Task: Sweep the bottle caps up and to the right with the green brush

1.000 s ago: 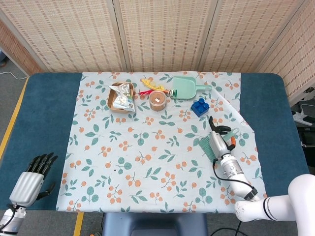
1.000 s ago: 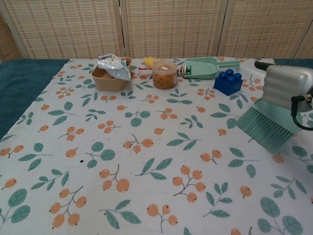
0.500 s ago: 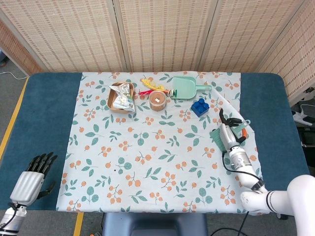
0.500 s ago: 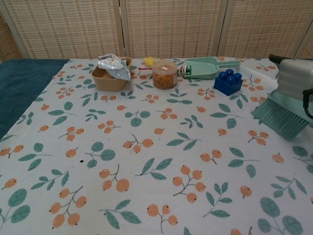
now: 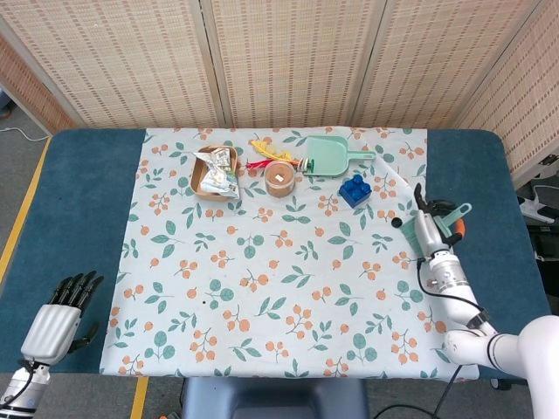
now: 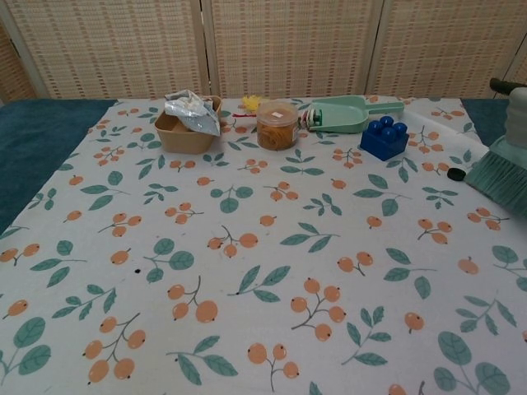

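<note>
My right hand (image 5: 426, 234) grips the green brush (image 5: 453, 212) at the right edge of the floral cloth (image 5: 262, 279). In the chest view the brush's bristles (image 6: 501, 177) rest on the cloth at the far right, below the right hand (image 6: 517, 123). One small black bottle cap (image 6: 455, 174) lies just left of the bristles, touching or nearly touching them. That cap (image 5: 396, 223) also shows in the head view, beside the hand. My left hand (image 5: 61, 319) lies far off at the table's near left corner, fingers stretched out, holding nothing.
Along the far edge of the cloth stand a brown box of wrappers (image 5: 214, 172), a jar (image 5: 279, 177), a green dustpan (image 5: 327, 157) and a blue toy brick (image 5: 354, 188). The cloth's right edge is rumpled near my right hand.
My right hand has carried the brush to the right and further away across the cloth. A black cap now shows left of the bristles. The left hand has not moved.
</note>
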You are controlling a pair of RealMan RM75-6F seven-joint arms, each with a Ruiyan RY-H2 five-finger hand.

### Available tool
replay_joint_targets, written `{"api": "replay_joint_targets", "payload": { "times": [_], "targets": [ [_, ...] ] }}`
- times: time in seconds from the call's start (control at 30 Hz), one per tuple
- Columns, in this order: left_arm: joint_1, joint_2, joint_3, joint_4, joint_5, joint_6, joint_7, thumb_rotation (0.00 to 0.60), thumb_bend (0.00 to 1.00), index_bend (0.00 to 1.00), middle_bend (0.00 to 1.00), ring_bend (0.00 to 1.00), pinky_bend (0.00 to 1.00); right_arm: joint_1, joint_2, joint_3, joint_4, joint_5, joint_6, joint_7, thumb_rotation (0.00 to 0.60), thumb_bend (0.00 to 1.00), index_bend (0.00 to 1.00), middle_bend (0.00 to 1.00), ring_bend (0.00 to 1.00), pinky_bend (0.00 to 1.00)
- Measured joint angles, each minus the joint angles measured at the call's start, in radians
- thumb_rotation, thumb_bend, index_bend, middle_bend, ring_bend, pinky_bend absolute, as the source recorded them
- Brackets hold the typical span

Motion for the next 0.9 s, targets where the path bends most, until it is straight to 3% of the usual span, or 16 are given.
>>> {"api": "replay_joint_targets", "payload": {
  "times": [0.27, 0.47, 0.67, 0.8, 0.9],
  "targets": [
    [-0.001, -0.001, 0.002, -0.002, 0.004, 0.001, 0.005, 0.6, 0.37, 0.0, 0.0, 0.0, 0.09, -0.023, 0.038, 0.028, -0.017, -0.033, 0.002, 0.118, 0.6, 0.5, 0.98, 0.79, 0.48, 0.0],
    [-0.002, 0.002, 0.005, -0.007, 0.01, 0.001, 0.001, 0.6, 0.37, 0.0, 0.0, 0.0, 0.09, -0.061, 0.11, 0.068, -0.135, -0.118, 0.029, 0.376, 0.6, 0.5, 0.98, 0.79, 0.48, 0.0],
    [-0.006, 0.003, 0.008, -0.013, 0.017, -0.002, -0.001, 0.6, 0.37, 0.0, 0.0, 0.0, 0.09, -0.133, 0.157, 0.13, -0.328, -0.215, 0.095, 0.69, 0.6, 0.5, 0.98, 0.79, 0.48, 0.0],
    [-0.007, 0.006, 0.01, -0.016, 0.021, -0.001, -0.007, 0.6, 0.37, 0.0, 0.0, 0.0, 0.09, -0.195, 0.127, 0.165, -0.464, -0.303, 0.159, 0.834, 0.6, 0.5, 0.98, 0.79, 0.48, 0.0],
    [-0.006, 0.009, 0.011, -0.015, 0.025, 0.002, -0.015, 0.6, 0.37, 0.0, 0.0, 0.0, 0.09, -0.233, 0.05, 0.171, -0.477, -0.355, 0.194, 0.857, 0.6, 0.5, 0.98, 0.79, 0.48, 0.0]
  ]
}}
